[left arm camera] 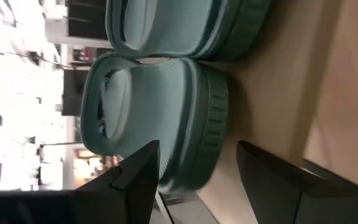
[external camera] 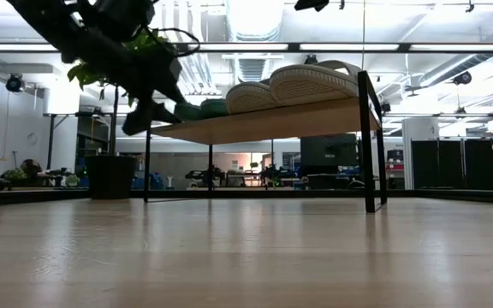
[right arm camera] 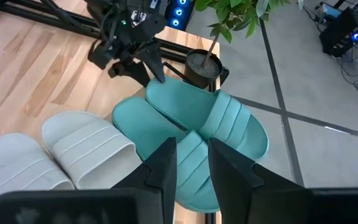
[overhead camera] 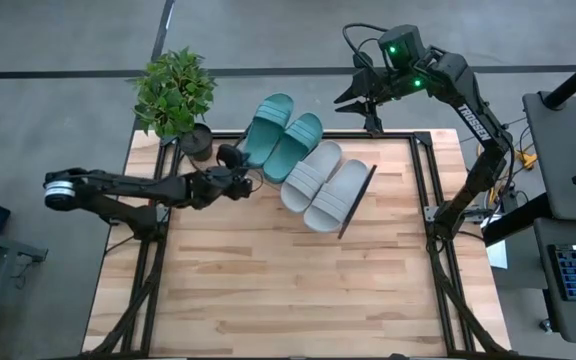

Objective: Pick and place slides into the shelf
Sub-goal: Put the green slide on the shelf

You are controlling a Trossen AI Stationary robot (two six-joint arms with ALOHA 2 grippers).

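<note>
All four slides lie side by side on the slanted shelf (overhead camera: 357, 200), which stands at the table's far edge. The teal pair (overhead camera: 281, 134) is toward the left and the grey pair (overhead camera: 325, 186) toward the right. My left gripper (overhead camera: 236, 166) is open at the heel of the outer teal slide (left arm camera: 166, 118), one finger on either side of it (left arm camera: 197, 149). My right gripper (overhead camera: 353, 97) hangs in the air beyond the table's far edge, to the right of the teal pair (right arm camera: 191, 118), its fingers (right arm camera: 191, 144) open by a narrow gap and holding nothing. My left gripper comes level from the table's left side at the heel end (left arm camera: 213, 124) of the outer teal slide, which lies flat on the shelf board (left arm camera: 278, 74). Whether a finger touches the heel, I cannot tell.
A potted plant (overhead camera: 175, 92) stands at the table's far left corner, its dark pot (right arm camera: 201, 66) close beside the teal slides and my left gripper. The shelf's black wire legs (external camera: 369, 145) stand on the tabletop (overhead camera: 288, 290), which stretches out on the near side of the shelf.
</note>
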